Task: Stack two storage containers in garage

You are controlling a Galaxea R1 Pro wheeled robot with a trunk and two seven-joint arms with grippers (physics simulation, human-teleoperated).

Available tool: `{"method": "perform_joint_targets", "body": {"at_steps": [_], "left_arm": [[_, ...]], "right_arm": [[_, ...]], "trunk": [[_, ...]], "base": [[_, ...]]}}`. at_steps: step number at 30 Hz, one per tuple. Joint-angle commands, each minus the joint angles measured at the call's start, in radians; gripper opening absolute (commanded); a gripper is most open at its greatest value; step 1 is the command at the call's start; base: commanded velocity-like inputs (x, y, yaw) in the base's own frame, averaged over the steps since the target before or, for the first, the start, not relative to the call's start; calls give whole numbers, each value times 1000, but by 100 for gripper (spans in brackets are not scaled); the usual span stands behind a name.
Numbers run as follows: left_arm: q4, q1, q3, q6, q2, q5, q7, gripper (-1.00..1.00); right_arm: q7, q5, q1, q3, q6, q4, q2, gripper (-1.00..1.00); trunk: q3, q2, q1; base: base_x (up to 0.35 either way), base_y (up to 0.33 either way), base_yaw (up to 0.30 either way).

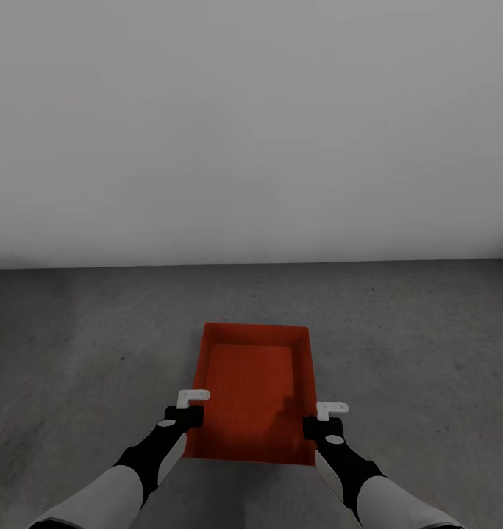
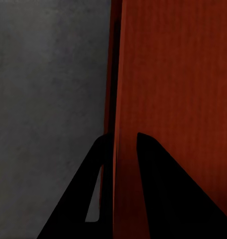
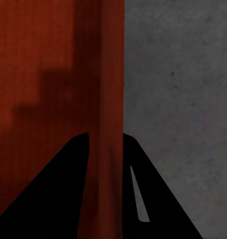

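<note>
1. Holding one storage container (image 1: 255,389) by its two long side walls, the robot faces a plain grey wall (image 1: 251,125) in the garage; in the head view the bin sits at about 6 o'clock, low and centred, above or on the floor (image 1: 428,330). Whether its bottom already touches the concrete I cannot tell.
2. The left gripper (image 1: 190,408) is clamped on the bin's wall at 9 o'clock: in the left wrist view its two dark fingers (image 2: 158,189) straddle the thin orange edge, one inside, one outside.
3. The right gripper (image 1: 321,419) pinches the opposite wall at 3 o'clock in the same way, its fingers (image 3: 58,189) on either side of the rim.
4. Judging the step as setting this bin down, both arms should lower together so the bottom meets the floor flat, not corner first.
5. Both grips should let go at once, with the fingers drawn straight up off the walls so the bin is not dragged or twisted.
6. Leaving it square and away from the wall should make stacking the other container easier.
</note>
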Motion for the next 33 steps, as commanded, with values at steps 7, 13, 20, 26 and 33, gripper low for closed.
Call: {"method": "perform_joint_targets", "body": {"at_steps": [7, 13, 20, 26, 33], "left_arm": [[-8, 1, 26, -78, 20, -7, 16, -100], [-4, 1, 27, -76, 18, -7, 17, 100], [-5, 1, 25, -77, 16, -6, 87, 100], [-11, 1, 25, -77, 16, -7, 107, 100], [-14, 1, 25, -78, 15, -6, 109, 100]], "right_arm": [[-2, 0, 1, -28, -7, 5, -6, -100], [-2, 0, 1, -28, -7, 5, -6, 100], [-2, 0, 1, -28, -7, 5, -6, 100], [-2, 0, 1, -28, -7, 5, -6, 100], [0, 0, 1, -28, -7, 5, -7, 100]], "trunk": [[-1, 0, 9], [-1, 0, 9], [-1, 0, 9], [-1, 0, 9], [-1, 0, 9]], "base": [[0, 0, 0], [0, 0, 0], [0, 0, 0], [0, 0, 0], [0, 0, 0]]}}
